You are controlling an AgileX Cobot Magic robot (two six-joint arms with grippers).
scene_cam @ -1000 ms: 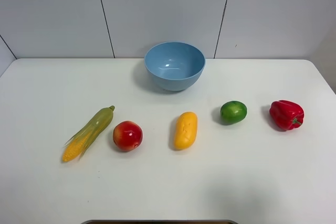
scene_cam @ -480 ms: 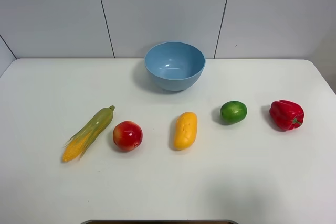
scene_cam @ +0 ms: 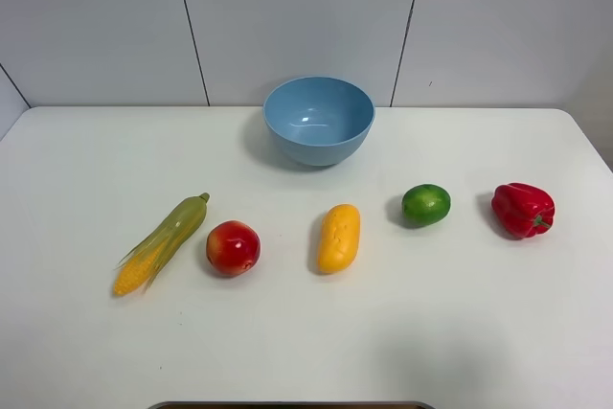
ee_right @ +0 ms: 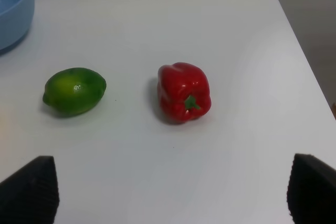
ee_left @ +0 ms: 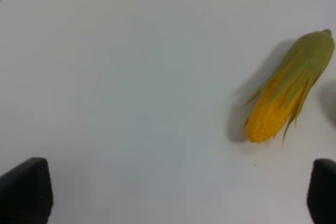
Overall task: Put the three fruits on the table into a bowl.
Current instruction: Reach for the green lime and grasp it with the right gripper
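On the white table [scene_cam: 306, 342] a red apple [scene_cam: 233, 247], a yellow-orange mango-like fruit [scene_cam: 338, 238] and a green lime [scene_cam: 426, 204] lie in a row. The light-blue bowl [scene_cam: 318, 120] stands empty behind them at the back centre. Neither arm shows in the high view. In the left wrist view my left gripper [ee_left: 173, 195] is open and empty, its dark fingertips [ee_left: 25, 190] wide apart above bare table. In the right wrist view my right gripper [ee_right: 170, 190] is open and empty, with the lime [ee_right: 74, 91] ahead and the bowl's rim [ee_right: 13, 11] at the edge.
A green-husked corn cob [scene_cam: 161, 242] lies left of the apple and shows in the left wrist view [ee_left: 287, 92]. A red bell pepper [scene_cam: 522, 209] lies right of the lime and shows in the right wrist view [ee_right: 184, 92]. The table's right edge is near the pepper.
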